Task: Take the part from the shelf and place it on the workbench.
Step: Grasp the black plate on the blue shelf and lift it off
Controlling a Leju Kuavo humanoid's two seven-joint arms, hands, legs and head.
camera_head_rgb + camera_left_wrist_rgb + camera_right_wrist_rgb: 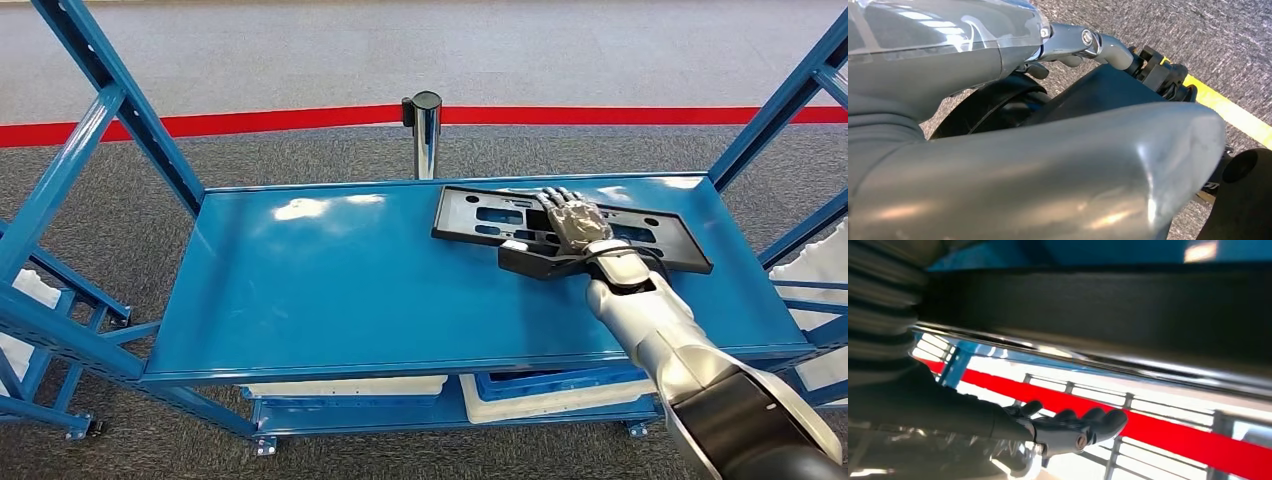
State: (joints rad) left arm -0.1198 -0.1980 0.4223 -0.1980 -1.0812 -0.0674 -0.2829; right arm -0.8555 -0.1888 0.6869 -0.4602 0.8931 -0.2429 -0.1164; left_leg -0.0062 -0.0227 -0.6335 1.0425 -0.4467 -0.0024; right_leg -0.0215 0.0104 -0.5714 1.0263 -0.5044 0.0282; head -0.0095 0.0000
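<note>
My right hand (578,222) lies on the flat black part (480,215), which rests on the blue shelf (330,290) toward its far right; fingers stretched over it, though I cannot tell whether they grip. Behind stands a chrome post (426,135).

Shelf (300,290) left half open — uprights (150,130) (blue) flank it.

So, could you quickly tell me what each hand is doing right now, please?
Left hand: hangs beside the body; open or shut cannot be told.
Right hand: lies on the black part on the shelf; grip cannot be told.
</note>
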